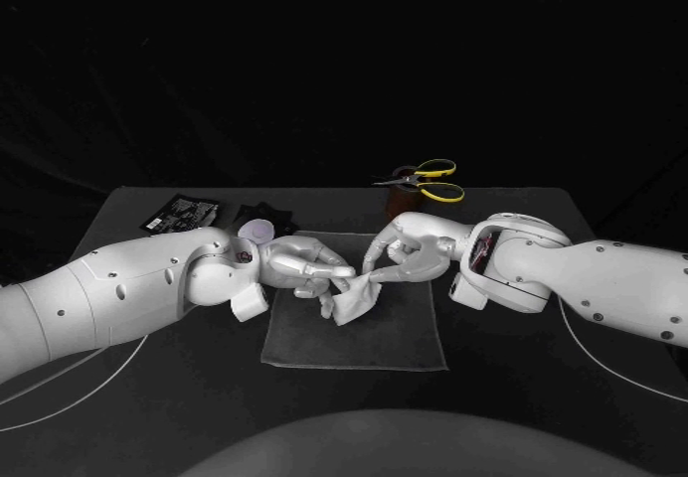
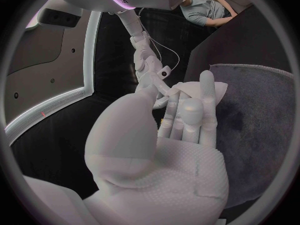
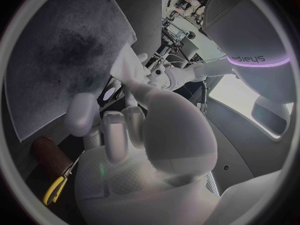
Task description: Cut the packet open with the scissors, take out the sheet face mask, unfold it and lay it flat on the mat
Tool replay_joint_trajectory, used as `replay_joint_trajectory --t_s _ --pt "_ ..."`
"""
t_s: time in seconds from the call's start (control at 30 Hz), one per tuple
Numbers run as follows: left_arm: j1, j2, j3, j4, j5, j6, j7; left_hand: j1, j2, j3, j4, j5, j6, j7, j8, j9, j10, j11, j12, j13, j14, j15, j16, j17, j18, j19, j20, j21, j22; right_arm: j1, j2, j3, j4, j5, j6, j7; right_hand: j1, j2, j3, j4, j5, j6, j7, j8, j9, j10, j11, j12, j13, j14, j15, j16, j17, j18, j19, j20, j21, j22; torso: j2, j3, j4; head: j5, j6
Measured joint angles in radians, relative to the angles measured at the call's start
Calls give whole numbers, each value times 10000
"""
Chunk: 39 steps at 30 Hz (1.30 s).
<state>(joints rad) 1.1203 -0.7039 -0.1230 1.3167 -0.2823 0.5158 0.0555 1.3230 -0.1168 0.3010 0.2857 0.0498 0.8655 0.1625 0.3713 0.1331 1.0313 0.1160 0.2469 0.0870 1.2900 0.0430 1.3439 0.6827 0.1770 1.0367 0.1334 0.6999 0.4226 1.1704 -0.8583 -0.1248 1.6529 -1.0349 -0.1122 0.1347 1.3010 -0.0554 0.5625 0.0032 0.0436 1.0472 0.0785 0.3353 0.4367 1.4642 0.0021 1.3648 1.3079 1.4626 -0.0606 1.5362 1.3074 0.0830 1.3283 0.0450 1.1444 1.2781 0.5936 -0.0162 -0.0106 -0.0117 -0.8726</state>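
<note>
Over the grey mat (image 1: 387, 338) my two hands meet with the white folded sheet mask (image 1: 351, 296) between them. My left hand (image 1: 308, 266) is part open at the mask's left side, and my right hand (image 1: 409, 248) pinches its upper right edge. The mask hangs crumpled just above the mat. In the left wrist view the mask (image 2: 187, 89) lies against my left hand's fingers (image 2: 203, 92), with the right hand (image 2: 149, 67) beyond. In the right wrist view the mask (image 3: 128, 65) stands before the mat (image 3: 62, 60). The yellow-handled scissors (image 1: 426, 181) lie across the top of a brown holder (image 1: 399, 204).
A black packet (image 1: 179, 212) lies at the table's back left corner, with a small dark piece (image 1: 266, 213) next to it. The scissors (image 3: 56, 187) and holder (image 3: 50, 155) are behind the mat's far right corner. White cables trail along both sides of the table.
</note>
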Motion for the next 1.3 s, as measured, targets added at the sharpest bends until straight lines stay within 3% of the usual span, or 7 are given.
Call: replay_joint_trajectory --t_s 0.07,0.3,0.53,0.7,1.07,1.3 --pt "1 11 0 -7 17 11 -28 127 127 45 -45 0 36 -35 0 6 37 -36 0 10 42 -42 26 67 -1 53 7 0 -13 0 5 2 7 -55 -101 8 10 9 -9 -8 -14 -5 4 0 0 0 0 0 0 0 0 -1 0 0 0 0 0 4 0 0 0 0 0" --pt "3 80 2 -10 37 1 -145 847 236 362 -307 0 180 -38 59 16 92 -91 64 11 199 -122 177 350 -7 327 -78 -34 -8 3 13 7 32 -121 -320 30 13 12 17 -35 -10 9 -12 0 0 -14 14 1 -4 -17 17 -10 3 0 0 0 -1 9 1 1 0 13 0" --pt "5 135 1 -4 25 -237 -209 1439 132 709 -654 0 422 -125 207 88 330 -192 160 18 295 -219 230 542 -13 504 -159 227 149 4 27 9 57 -124 -387 37 13 10 16 -35 22 28 -34 -1 0 -15 14 1 -3 -17 17 26 9 -1 0 0 -1 17 -1 -4 -3 23 0" --pt "5 148 0 4 14 -457 -213 1569 8 871 -816 0 597 -170 345 154 524 -268 233 29 375 -231 270 607 -72 535 -191 376 264 5 36 9 60 -124 -392 37 13 9 16 -36 22 27 -35 -10 0 -15 14 1 1 -17 17 25 9 -1 0 0 -2 18 -3 -6 -2 20 0" --pt "7 183 0 44 -15 -840 -192 1734 75 1091 -1095 0 824 -288 551 240 795 -388 351 78 450 -305 270 614 -79 511 -285 624 464 8 77 10 32 -124 -390 30 12 8 14 -37 22 9 -48 -18 0 -15 15 1 2 -18 17 22 7 -2 0 0 -2 16 -6 -10 0 17 -1" --pt "9 198 0 52 -60 -959 -157 1891 232 1449 -1675 -34 1174 -359 940 371 1184 -570 611 215 483 -481 269 657 -146 352 -443 1049 813 8 95 10 28 -127 -392 26 12 7 2 -47 21 -6 -39 20 0 -15 15 1 0 -18 17 15 -1 -2 0 0 39 18 -5 -9 4 19 -1"
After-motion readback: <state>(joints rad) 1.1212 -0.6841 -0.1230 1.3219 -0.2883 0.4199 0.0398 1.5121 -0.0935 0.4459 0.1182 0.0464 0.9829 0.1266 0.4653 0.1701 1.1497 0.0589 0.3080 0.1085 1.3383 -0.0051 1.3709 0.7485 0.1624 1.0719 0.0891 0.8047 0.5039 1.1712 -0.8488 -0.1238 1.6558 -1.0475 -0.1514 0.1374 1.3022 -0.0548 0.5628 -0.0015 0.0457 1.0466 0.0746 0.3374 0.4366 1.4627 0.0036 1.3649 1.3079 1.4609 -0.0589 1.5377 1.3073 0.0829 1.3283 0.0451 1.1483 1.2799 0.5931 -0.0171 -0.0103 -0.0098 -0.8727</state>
